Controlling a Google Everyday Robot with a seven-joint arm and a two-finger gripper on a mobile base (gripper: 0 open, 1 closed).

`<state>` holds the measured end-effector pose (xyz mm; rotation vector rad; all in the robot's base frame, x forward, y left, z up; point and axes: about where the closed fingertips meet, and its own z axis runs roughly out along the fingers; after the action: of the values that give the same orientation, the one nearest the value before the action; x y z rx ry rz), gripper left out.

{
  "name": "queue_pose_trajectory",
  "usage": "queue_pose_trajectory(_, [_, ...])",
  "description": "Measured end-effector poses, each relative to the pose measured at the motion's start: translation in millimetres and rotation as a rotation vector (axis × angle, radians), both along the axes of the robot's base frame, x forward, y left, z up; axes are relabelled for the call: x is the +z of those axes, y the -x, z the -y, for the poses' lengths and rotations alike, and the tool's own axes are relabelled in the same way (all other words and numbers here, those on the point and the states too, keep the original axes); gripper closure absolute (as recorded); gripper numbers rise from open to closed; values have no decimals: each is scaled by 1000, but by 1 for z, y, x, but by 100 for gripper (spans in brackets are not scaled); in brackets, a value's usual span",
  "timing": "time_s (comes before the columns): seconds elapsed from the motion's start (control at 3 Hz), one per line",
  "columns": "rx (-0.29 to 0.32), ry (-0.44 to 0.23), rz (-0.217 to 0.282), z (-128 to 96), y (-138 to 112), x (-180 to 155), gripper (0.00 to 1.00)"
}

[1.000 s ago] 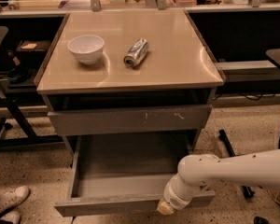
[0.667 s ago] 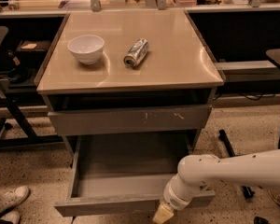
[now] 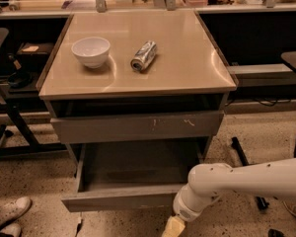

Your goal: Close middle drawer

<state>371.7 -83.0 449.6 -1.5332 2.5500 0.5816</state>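
The middle drawer (image 3: 130, 174) is pulled out of the cabinet, its grey box interior showing and its plain flat front (image 3: 121, 200) facing me. Above it sits the shut grey drawer front with pale scratch marks (image 3: 138, 126). My white arm (image 3: 246, 179) reaches in from the right. My gripper (image 3: 173, 226) hangs at the picture's bottom edge, just below and in front of the right part of the drawer's front, and is partly cut off.
A beige tabletop (image 3: 187, 58) carries a white bowl (image 3: 91, 51) and a crushed can (image 3: 143, 56) lying on its side. Shoes (image 3: 7, 216) show at the bottom left. Chair and table legs stand at the left (image 3: 15, 127) and right (image 3: 244, 167) on the speckled floor.
My gripper has hardly moved. The drawer front looks slightly farther in than before.
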Motion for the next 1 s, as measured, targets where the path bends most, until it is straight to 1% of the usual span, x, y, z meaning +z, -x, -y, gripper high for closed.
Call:
queue_pose_trajectory(0.33, [0,0,0,0,0,0,18])
queue_pose_trajectory(0.67, [0,0,0,0,0,0,42])
queue_pose_trajectory(1.0, [7,43,12,4,-21,-10,65])
